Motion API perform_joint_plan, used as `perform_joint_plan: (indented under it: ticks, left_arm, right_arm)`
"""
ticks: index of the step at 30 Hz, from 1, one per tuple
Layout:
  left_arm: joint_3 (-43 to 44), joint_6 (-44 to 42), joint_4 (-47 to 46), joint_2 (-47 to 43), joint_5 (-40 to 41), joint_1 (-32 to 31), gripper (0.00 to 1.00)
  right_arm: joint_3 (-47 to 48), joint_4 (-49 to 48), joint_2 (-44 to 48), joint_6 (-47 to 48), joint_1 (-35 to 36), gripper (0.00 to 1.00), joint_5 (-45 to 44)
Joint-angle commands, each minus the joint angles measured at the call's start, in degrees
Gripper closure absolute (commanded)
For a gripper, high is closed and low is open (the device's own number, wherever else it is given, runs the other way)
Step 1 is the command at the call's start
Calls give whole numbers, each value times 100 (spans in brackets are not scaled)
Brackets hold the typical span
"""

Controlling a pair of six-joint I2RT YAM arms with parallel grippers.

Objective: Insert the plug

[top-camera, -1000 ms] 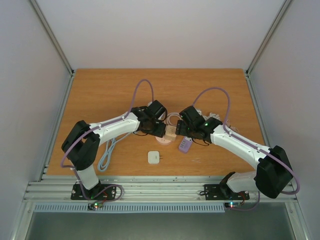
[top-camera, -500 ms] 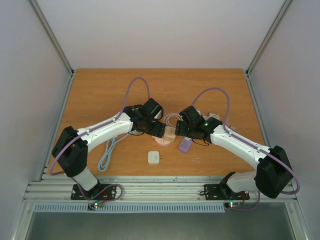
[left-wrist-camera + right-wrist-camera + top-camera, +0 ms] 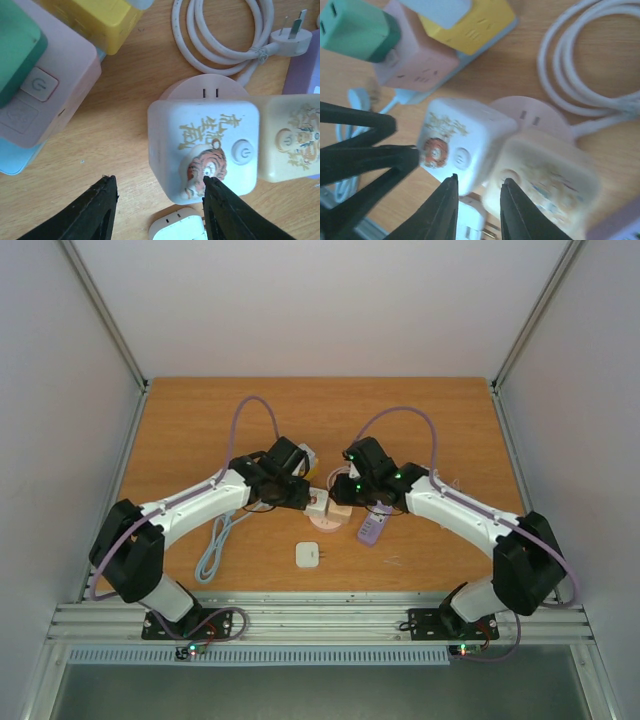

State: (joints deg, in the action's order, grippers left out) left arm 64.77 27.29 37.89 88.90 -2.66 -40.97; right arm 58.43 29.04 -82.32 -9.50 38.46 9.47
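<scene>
A white cube socket with a tiger print stands against a cream cube socket, both on a round pink socket base. A white plug on a coiled cable lies on the wood behind them. My left gripper is open just left of the white cube, one fingertip over its tiger face and nothing between the fingers. My right gripper hovers over the seam of the two cubes. Its fingers are drawn close, with nothing between them. A small white adapter lies in front.
A pink power cube carrying a green block, with a yellow block beside it, sits at the left of the cubes. A purple block lies right of the cream cube. A pale blue cable trails toward the near edge.
My left gripper has drawn back to the left, uncovering the white cube. My right gripper has moved left over the cubes and its fingers have closed in.
</scene>
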Motion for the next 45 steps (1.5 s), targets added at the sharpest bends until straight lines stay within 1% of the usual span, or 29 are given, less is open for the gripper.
perform_joint_plan:
  ticks: [1, 5, 9, 16, 22, 29, 34, 38, 41, 45]
  left_arm:
    - [-195, 160, -585, 62, -475, 137, 52]
    - [-287, 162, -747, 158, -630, 182, 52]
    - [-316, 130, -776, 277, -742, 186, 53]
    - [-435, 43, -583, 552, -579, 184, 59]
    - [-531, 40, -483, 810, -465, 136, 62]
    - [-566, 7, -438, 938, -342, 133, 70]
    - [-764, 47, -584, 1080, -407, 135, 73]
    - [-955, 56, -709, 1123, -453, 130, 73]
    - [-893, 45, -688, 1040, -479, 125, 71]
    - [-621, -6, -650, 704, -517, 119, 63]
  right_arm:
    - [328, -407, -438, 88, -5, 77, 894]
    - [363, -565, -680, 55, 3, 82, 1150]
    - [370, -571, -871, 17, 3, 85, 1219]
    - [167, -10, -1152, -151, 2, 86, 473]
    - [-73, 154, -1333, -409, -1, 87, 59]
    - [315, 335, -1351, -280, 13, 86, -34]
    - [531, 506, -1470, -233, 69, 86, -143]
    - [396, 432, -1566, -333, 127, 86, -122]
    - [422, 415, -1457, -351, 132, 86, -174]
    - [553, 316, -943, -201, 135, 83, -328]
